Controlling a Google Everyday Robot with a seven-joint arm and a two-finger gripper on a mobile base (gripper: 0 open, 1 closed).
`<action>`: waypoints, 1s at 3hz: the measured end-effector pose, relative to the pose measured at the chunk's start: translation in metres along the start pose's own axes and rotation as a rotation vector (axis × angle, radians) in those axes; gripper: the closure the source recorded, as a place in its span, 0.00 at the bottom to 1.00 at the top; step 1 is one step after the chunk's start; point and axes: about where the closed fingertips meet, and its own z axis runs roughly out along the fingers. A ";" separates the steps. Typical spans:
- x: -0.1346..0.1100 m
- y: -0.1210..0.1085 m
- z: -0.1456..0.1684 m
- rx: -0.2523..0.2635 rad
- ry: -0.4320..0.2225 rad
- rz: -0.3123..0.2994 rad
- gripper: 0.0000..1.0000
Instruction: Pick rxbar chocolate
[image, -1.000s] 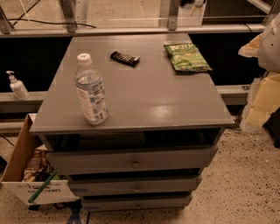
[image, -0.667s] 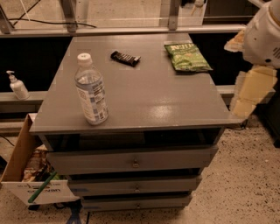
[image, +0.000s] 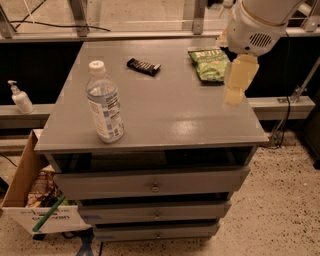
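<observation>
The rxbar chocolate (image: 143, 66), a small flat black bar with pale lettering, lies on the far middle of the grey cabinet top (image: 170, 115). My gripper (image: 235, 82) hangs from the white arm (image: 257, 22) at the upper right. It is over the cabinet's right side, beside the green chip bag (image: 209, 63) and well to the right of the bar. It holds nothing that I can see.
A clear water bottle (image: 104, 102) with a white cap stands upright at the front left of the top. Drawers (image: 152, 182) sit below. A cardboard box (image: 30, 190) stands on the floor at the left, and a soap dispenser (image: 20, 97) on the ledge behind it.
The arm and gripper have moved left and inward from the right edge, to over the cabinet's right side. The bar, bag and bottle have not moved.
</observation>
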 end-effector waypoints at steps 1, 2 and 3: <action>-0.021 -0.027 0.027 -0.015 0.003 -0.042 0.00; -0.035 -0.046 0.049 -0.027 -0.002 -0.065 0.00; -0.051 -0.068 0.074 -0.044 -0.002 -0.074 0.00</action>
